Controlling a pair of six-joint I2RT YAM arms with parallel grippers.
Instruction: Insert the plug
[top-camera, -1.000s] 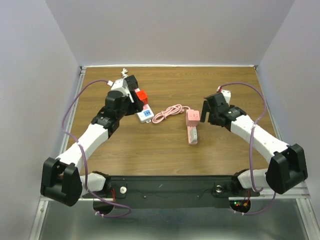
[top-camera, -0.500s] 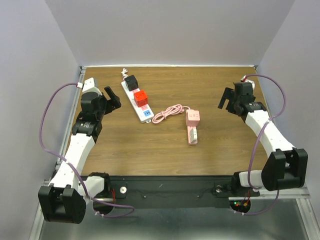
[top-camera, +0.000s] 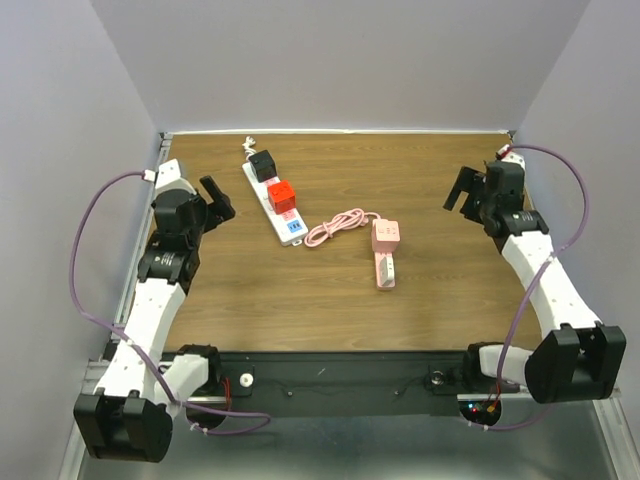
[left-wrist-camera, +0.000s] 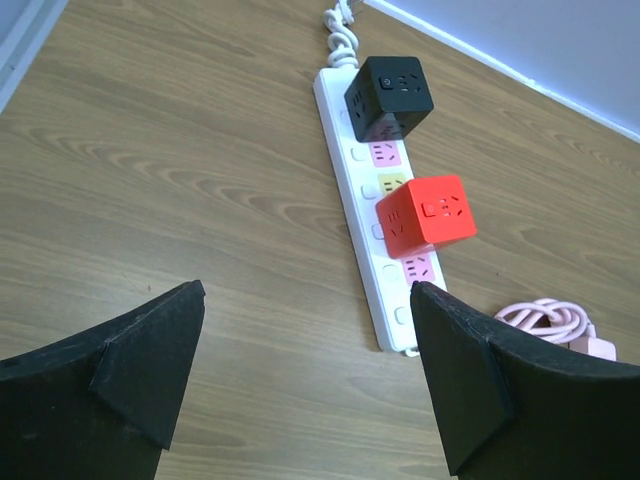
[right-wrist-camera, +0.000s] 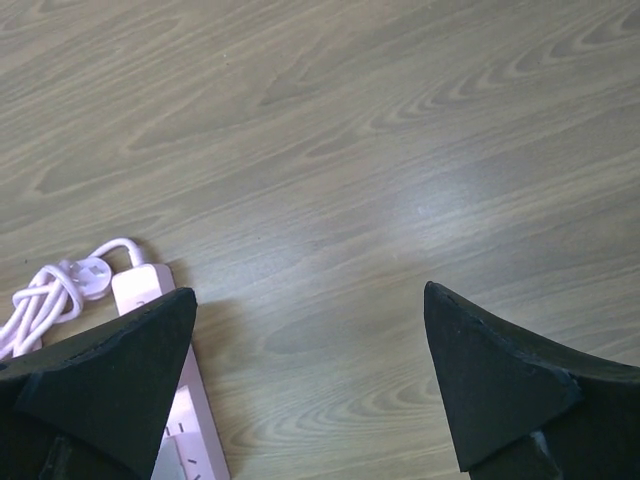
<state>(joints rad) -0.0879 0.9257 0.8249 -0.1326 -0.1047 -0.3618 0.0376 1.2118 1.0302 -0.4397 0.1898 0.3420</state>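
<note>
The cube plugs are my target, and they already sit in the power strips, with a coiled pink cord just beside the pink power strip (right-wrist-camera: 140, 290). My left gripper (left-wrist-camera: 308, 300) and right gripper (right-wrist-camera: 310, 298) both hang spread wide, holding nothing. Both are drawing back, with no plug left to press in.

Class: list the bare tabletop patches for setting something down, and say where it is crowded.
Bare: the near band in front of the pink power strip; the stretch between it and the right end effector; the far middle. Crowded: from the white power strip across the pink cable.
</note>
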